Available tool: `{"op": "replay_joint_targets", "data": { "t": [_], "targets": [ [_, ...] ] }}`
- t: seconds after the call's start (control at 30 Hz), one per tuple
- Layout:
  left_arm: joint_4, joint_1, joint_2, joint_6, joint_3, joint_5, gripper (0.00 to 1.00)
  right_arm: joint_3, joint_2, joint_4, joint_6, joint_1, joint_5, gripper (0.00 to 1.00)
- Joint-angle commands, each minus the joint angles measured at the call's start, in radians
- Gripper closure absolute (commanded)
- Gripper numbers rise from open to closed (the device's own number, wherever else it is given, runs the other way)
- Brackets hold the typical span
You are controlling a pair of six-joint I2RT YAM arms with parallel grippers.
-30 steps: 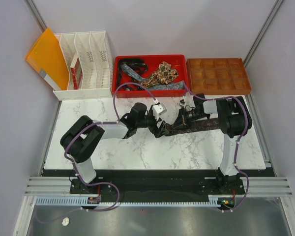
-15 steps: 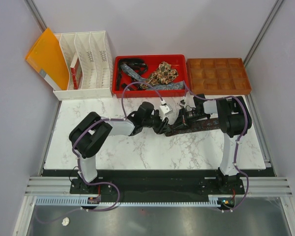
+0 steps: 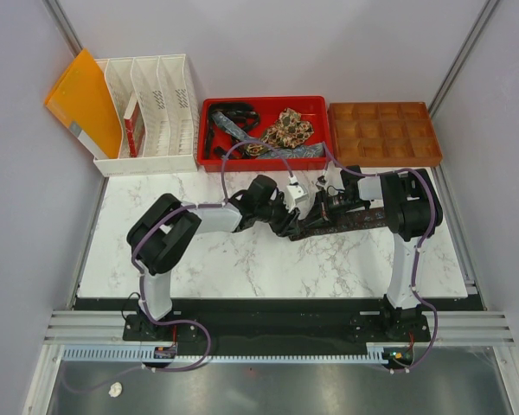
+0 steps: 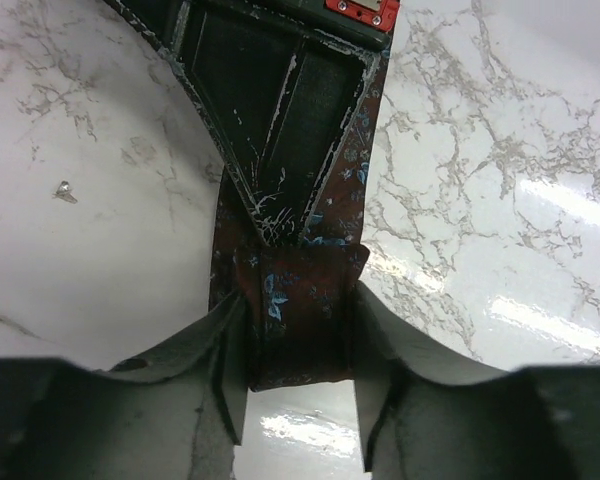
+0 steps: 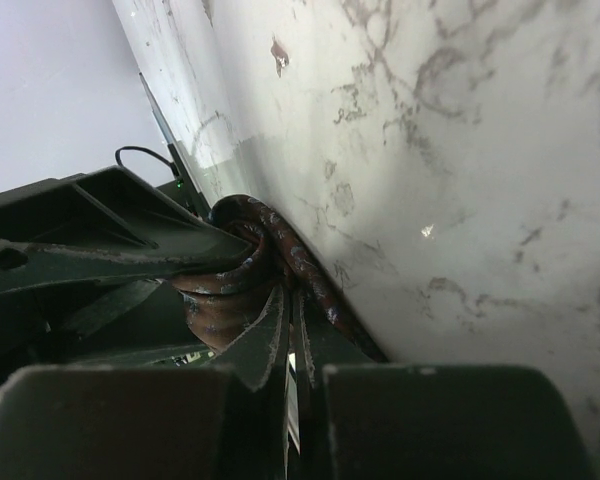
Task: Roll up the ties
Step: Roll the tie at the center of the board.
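Rolling one tie (image 4: 295, 310), dark red-brown with small blue flowers, is the step in hand. Seen from above, my two arms meet over the middle of the marble surface (image 3: 199, 259). The tie lies flat there, running from the meeting point off to the right along the line of my right arm. Its end at the meeting point is wound into a small coil.

My left fingers (image 4: 205, 380) stand on either side of that coil, touching its two edges and holding it across its width. My right fingers (image 5: 265, 345) are pressed together, tips pointing into the coil with the fabric wrapped about them. I cannot tell whether a layer is nipped between them.

The coil looks only a few turns thick and most of the length lies unrolled, so I judge this tie to be early in its rolling. More ties (image 3: 281, 131) lie in a red tray (image 3: 264, 101) at the far edge, well apart from my fingers.

The next move, as I judge it, calls for turning the coil along the flat length with its edges square, so the layers do not slide sideways into a cone. The soft cloth may spring loose if either hold slackens too soon.
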Motion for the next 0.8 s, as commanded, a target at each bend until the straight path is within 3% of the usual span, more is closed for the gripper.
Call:
{"op": "replay_joint_targets", "data": {
  "t": [0.0, 0.2, 0.3, 0.6, 0.77],
  "targets": [
    [-0.087, -0.018, 0.037, 0.039, 0.015, 0.021, 0.64, -0.023, 0.046, 0.018, -0.035, -0.003, 0.174, 0.96],
    [-0.139, -0.016, 0.043, 0.085, 0.033, 0.062, 0.89, -0.023, 0.049, 0.021, -0.029, -0.002, 0.18, 0.92],
    [-0.181, -0.018, 0.027, 0.109, 0.036, 0.042, 0.97, -0.016, 0.05, 0.022, -0.018, -0.002, 0.166, 0.81],
    [-0.572, -0.023, 0.106, 0.286, 0.248, -0.085, 0.98, 0.03, 0.055, 0.052, 0.025, -0.002, 0.137, 0.72],
    [-0.661, -0.049, 0.138, 0.336, 0.281, -0.177, 0.98, 0.041, 0.049, 0.064, 0.045, -0.002, 0.114, 0.66]
  ]
}}
